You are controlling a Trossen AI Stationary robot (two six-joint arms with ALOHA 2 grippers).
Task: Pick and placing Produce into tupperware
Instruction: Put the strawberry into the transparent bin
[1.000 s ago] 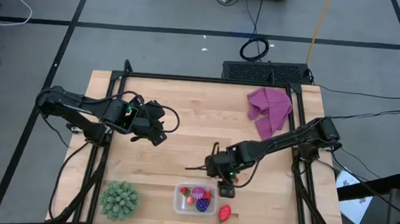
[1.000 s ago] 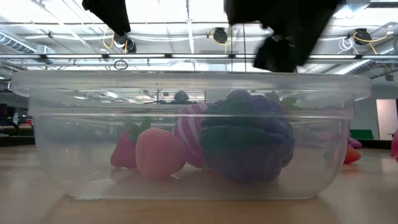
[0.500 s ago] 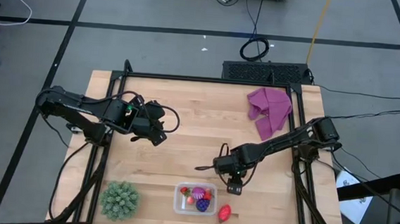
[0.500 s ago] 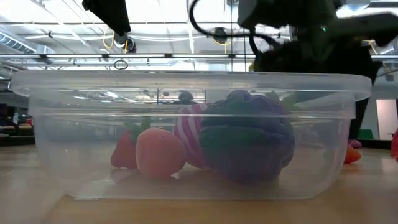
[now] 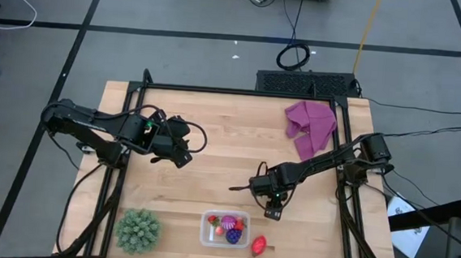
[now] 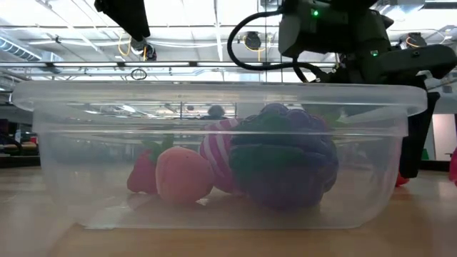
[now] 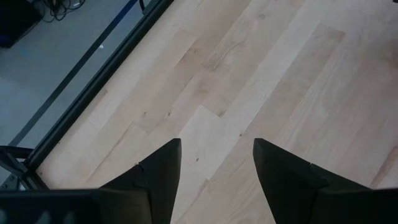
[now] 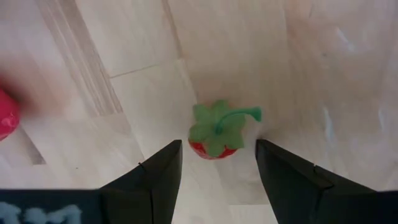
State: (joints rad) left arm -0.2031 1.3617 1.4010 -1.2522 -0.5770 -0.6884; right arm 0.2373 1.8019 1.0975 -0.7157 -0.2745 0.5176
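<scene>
The clear tupperware (image 5: 225, 229) stands near the table's near edge. It holds a red strawberry (image 6: 143, 173), a pink piece (image 6: 183, 175), a striped magenta ball (image 6: 218, 160) and a dark purple grape bunch (image 6: 285, 165). A larger red strawberry (image 5: 259, 245) lies on the table at its right. My right gripper (image 5: 274, 213) is open, pointing down just far-right of the box. A small red strawberry with a green leafy cap (image 8: 215, 133) lies on the wood between its fingers, untouched. My left gripper (image 5: 181, 153) waits open over the table's left part.
A spiky green ball (image 5: 137, 230) sits left of the tupperware by the near edge. A purple cloth (image 5: 310, 126) lies at the far right corner. Bare wood (image 7: 249, 74) spreads under the left gripper and across the table's middle.
My right gripper has moved from beside the tupperware's right end a little toward the table's right and far edges. It has come down toward the wood, so one finger now shows beside the box in the low view.
</scene>
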